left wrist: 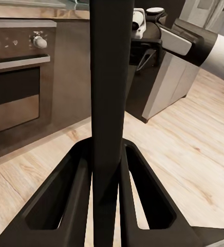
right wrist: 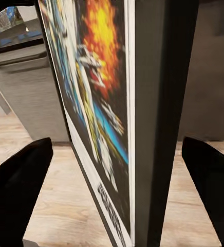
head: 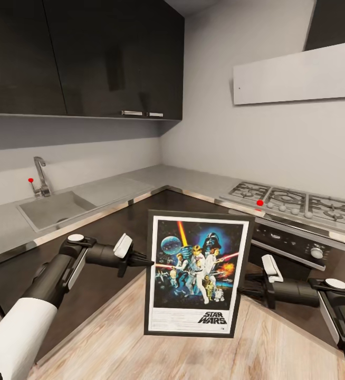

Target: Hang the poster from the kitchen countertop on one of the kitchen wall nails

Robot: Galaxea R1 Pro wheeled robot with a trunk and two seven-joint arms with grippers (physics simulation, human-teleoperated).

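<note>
Poster (head: 196, 274) was upright in mid-air over the floor, off the countertop (head: 141, 182). Left gripper (head: 146, 260) was pinched on its left edge; right gripper (head: 245, 286) stood wide open at the right edge. Judgement: keep it upright and the left pinch firm while carrying.

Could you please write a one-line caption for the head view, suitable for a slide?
The left gripper holds the framed Star Wars poster upright above the wooden floor, before the corner countertop.
</note>
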